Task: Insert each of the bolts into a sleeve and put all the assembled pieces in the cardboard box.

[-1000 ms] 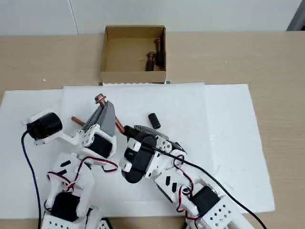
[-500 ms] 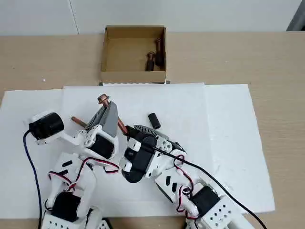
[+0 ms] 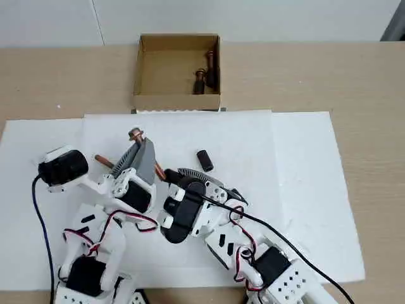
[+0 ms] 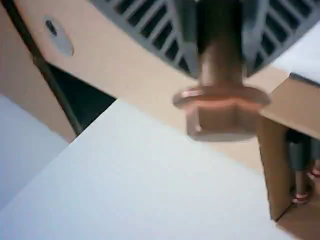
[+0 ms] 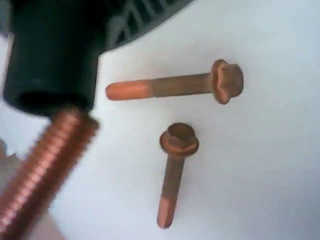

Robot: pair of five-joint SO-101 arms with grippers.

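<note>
My left gripper (image 3: 142, 147) is shut on a copper bolt (image 3: 134, 134), whose hex head (image 4: 220, 112) sticks out past the grey fingers (image 4: 150, 35). My right gripper (image 3: 172, 180) is shut on a black sleeve (image 5: 50, 55). The bolt's threaded end (image 5: 45, 170) lies right at the sleeve's open mouth; whether it is inside I cannot tell. Two loose bolts (image 5: 175, 85) (image 5: 175, 170) lie on the white mat, one of them (image 3: 104, 161) beside the left arm. A spare black sleeve (image 3: 204, 160) rests on the mat just beyond the right gripper.
The cardboard box (image 3: 152, 101) stands at the far edge of the white mat (image 3: 297, 164), with assembled pieces (image 3: 205, 73) in its right corner. In the left wrist view the box wall (image 4: 280, 150) and those pieces (image 4: 300, 170) are close ahead.
The left gripper and its bolt have slid slightly toward the near edge of the table. The right gripper with the sleeve has barely shifted.
</note>
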